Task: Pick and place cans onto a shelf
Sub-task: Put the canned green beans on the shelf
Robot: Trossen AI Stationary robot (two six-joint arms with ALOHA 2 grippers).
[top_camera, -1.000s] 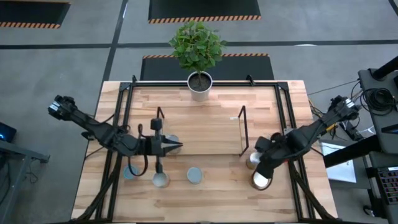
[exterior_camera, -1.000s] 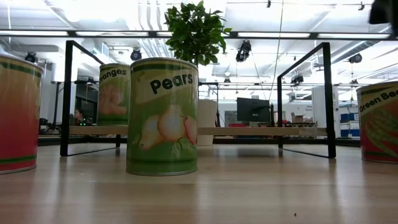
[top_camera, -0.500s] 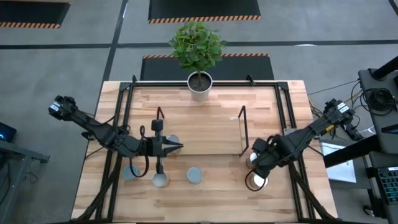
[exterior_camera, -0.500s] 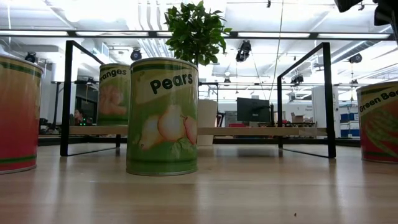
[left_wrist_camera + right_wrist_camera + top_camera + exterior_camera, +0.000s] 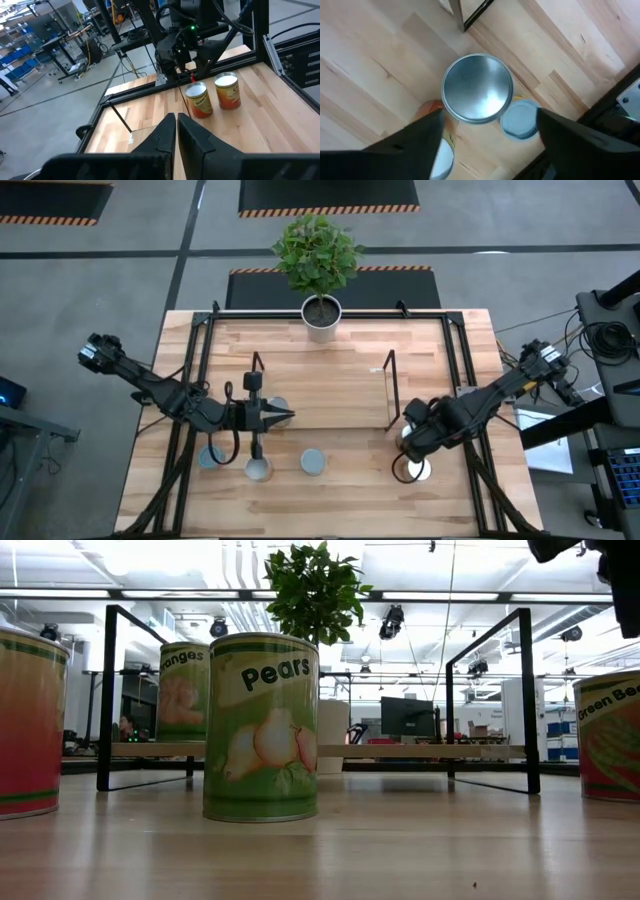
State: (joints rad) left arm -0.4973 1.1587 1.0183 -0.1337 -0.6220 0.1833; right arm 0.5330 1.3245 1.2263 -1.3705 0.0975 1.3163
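Right claw (image 5: 487, 132) hovers fingers apart over a silver-topped can (image 5: 477, 88) near the desk's right front corner, just off the shelf's (image 5: 320, 402) right end frame; a second can (image 5: 413, 470) sits touching or just beside it. Risk: a finger clips the neighbour or frame on descent, tipping cans. Left claw (image 5: 176, 131) is closed, empty, by the shelf's left end

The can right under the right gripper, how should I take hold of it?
Grip the can across its round side wall just below the rim, coming straight down from above. It stands upright, silver lid up, and the right gripper is open with a finger on either side. A second can stands close beside it, so keep the fingers off that side.
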